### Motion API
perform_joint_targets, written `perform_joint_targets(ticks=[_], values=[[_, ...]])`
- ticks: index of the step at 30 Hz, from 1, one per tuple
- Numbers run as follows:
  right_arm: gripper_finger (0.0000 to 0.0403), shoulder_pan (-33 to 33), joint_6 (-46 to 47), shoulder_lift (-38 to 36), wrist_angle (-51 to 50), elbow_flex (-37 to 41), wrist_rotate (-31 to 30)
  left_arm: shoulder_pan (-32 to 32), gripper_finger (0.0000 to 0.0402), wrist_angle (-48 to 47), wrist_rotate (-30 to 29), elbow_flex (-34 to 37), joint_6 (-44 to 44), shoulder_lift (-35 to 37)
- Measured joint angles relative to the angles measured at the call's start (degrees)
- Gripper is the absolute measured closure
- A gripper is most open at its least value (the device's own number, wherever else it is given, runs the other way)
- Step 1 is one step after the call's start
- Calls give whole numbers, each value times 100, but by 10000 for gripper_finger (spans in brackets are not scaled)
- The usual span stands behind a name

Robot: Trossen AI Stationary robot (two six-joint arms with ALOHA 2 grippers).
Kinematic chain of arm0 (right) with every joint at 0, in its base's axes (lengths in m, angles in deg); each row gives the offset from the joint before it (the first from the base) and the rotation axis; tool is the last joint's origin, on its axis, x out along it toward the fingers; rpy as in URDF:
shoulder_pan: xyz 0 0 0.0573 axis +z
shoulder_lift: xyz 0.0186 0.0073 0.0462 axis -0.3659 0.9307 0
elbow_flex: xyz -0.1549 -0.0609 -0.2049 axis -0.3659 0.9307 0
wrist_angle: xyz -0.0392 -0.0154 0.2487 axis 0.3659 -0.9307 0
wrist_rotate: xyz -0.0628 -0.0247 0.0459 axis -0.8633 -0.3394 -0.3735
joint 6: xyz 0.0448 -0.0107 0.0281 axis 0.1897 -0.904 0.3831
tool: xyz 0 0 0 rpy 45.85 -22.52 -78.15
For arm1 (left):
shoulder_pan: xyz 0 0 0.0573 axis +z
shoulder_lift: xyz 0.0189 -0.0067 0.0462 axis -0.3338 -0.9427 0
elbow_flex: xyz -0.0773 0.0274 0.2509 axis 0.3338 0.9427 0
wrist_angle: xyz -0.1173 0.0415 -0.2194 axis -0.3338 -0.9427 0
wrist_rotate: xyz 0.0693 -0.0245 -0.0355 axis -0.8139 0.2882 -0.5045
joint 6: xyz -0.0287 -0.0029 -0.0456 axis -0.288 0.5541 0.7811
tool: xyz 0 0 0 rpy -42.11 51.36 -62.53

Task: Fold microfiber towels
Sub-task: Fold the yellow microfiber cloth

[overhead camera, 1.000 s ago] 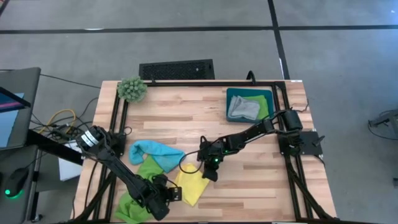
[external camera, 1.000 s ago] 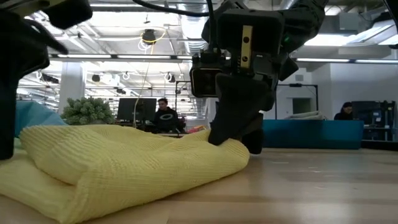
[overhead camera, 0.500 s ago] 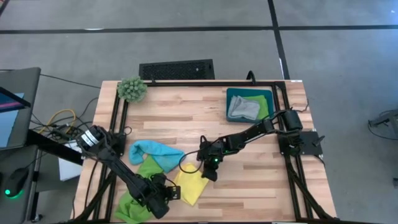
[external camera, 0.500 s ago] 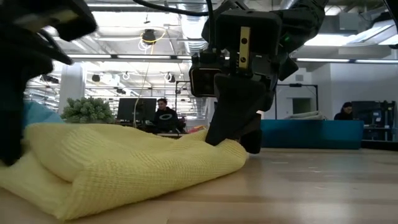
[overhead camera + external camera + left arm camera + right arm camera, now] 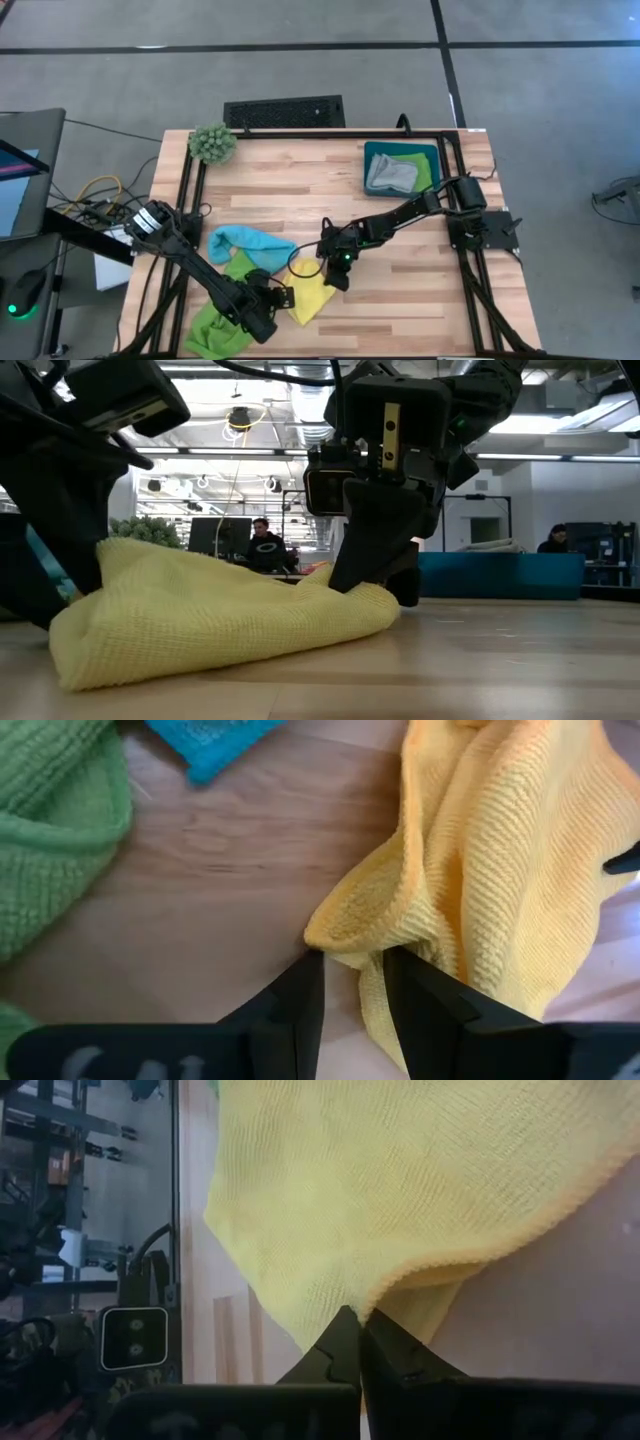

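A yellow towel (image 5: pixel 312 298) lies bunched on the table near the front edge, between my two grippers; it also shows in the low view (image 5: pixel 220 615). My left gripper (image 5: pixel 283 301) is part open around its near-left end. My right gripper (image 5: pixel 338 281) is shut on its far-right end. A light blue towel (image 5: pixel 250 245) and two lime green towels (image 5: pixel 238 270) (image 5: pixel 213 335) lie to the left on the table. My left gripper has a bunched fold of the yellow towel's end (image 5: pixel 352 932) between its two part-open fingers, several layers. The fingers slant down from the table's left; this end is raised a little off the table (image 5: pixel 110 560). The rest sags slack. My right gripper pinches the yellow towel's hemmed edge at a corner (image 5: pixel 372 1295) between its two shut fingers. The fingers point down from above (image 5: pixel 375 565). That corner sits low at the table, and the cloth spreads slack away from it.
A teal tray (image 5: pixel 372 152) at the far right holds folded grey and green cloths. A fuzzy green plant ball (image 5: pixel 212 143) stands at the far left corner. Bare wood lies right of the yellow towel. People sit in the room behind.
My left gripper has gone toward the table's far edge and a little right, toward my right gripper, and slightly down, still part open. The yellow towel's near-left end has been drawn in and raised, bunching the cloth; the end in my right gripper has stayed put.
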Motion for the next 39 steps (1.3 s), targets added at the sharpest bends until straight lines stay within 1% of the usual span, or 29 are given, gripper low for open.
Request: perform_joint_targets(ticks=[6,11,14,18,19,22,25,31,36,39], values=[[391,0,21,0,2,0,0,129,304,-65,-18,0,-176,-5],[389,-17,65,0,2,0,0,204,307,-34,-71,-28,-217,-176],[390,-52,69,0,12,0,2,202,332,40,-90,-25,-229,-246],[391,-119,71,0,19,0,4,183,387,-26,-83,-22,-257,-260],[390,-135,71,0,18,0,11,167,394,-34,-91,-22,-257,-262],[389,-190,67,0,17,0,22,128,396,-42,-121,-22,-257,-270],[394,-231,66,-12,37,0,29,59,399,-119,-316,-66,-252,-245],[398,-236,34,-200,23,-7,172,17,401,-329,-371,-87,-256,-156],[398,-234,14,-392,-7,-11,168,-11,401,-381,-615,-113,-259,-76],[398,-247,12,-489,2,-13,166,-17,401,-495,-662,-238,-384,-45]])
